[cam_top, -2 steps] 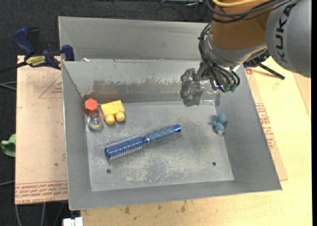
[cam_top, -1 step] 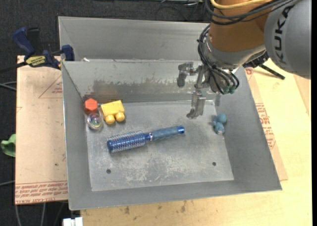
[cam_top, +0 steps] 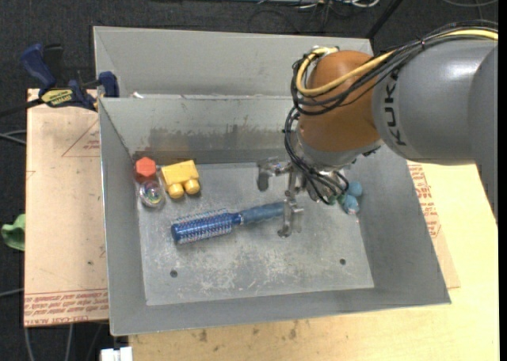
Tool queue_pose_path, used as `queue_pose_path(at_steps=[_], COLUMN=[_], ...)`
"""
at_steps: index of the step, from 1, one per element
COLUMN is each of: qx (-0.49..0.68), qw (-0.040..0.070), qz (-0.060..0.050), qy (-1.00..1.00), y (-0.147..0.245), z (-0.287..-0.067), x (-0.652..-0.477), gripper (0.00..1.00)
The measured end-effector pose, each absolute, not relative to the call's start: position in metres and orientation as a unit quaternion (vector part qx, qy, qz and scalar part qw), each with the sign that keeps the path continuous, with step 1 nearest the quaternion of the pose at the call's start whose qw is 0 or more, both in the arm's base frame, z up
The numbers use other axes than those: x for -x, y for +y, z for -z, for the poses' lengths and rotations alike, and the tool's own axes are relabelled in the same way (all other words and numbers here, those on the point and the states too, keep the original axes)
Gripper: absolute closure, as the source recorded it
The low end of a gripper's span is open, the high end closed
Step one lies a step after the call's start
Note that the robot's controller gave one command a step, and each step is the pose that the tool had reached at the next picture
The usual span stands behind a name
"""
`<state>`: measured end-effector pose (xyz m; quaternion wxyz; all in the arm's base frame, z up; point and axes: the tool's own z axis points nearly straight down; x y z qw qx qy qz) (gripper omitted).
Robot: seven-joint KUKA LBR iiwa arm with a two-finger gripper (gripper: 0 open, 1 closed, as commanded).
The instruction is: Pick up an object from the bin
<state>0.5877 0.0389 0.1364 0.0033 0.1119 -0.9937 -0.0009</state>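
The jaws are hanging spread apart over the middle of the bin (cam_top: 261,268), gripping nothing. The blue hairbrush (cam_top: 212,225) is lying across the bin floor, bristle head to the left. Its handle is pointing right and ending just beside the nearer of the two fingers (cam_top: 287,222); whether they are touching cannot be told. The other finger is standing beyond the handle, toward the back wall. A small teal thing (cam_top: 349,199) is lying just right of the jaws. A yellow block (cam_top: 181,178), a red-orange cap (cam_top: 145,167) and a clear round thing (cam_top: 150,194) are sitting together at the left, well apart from the jaws.
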Motion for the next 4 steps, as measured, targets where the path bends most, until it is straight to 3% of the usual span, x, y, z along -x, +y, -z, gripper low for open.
queue_pose_path(at_steps=[1,2,3,4], qx=[-0.074,-0.074,-0.204,-0.216], qw=[0.002,-0.001,-0.002,-0.005], qz=[0.001,0.001,0.0,-0.001], qy=[-0.997,-0.997,-0.979,-0.976], y=[0.047,0.047,-0.008,0.007], z=[-0.066,-0.071,-0.071,-0.212], x=[-0.611,-0.613,-0.58,-0.576], gripper=[0.0,1.0,1.0,1.0])
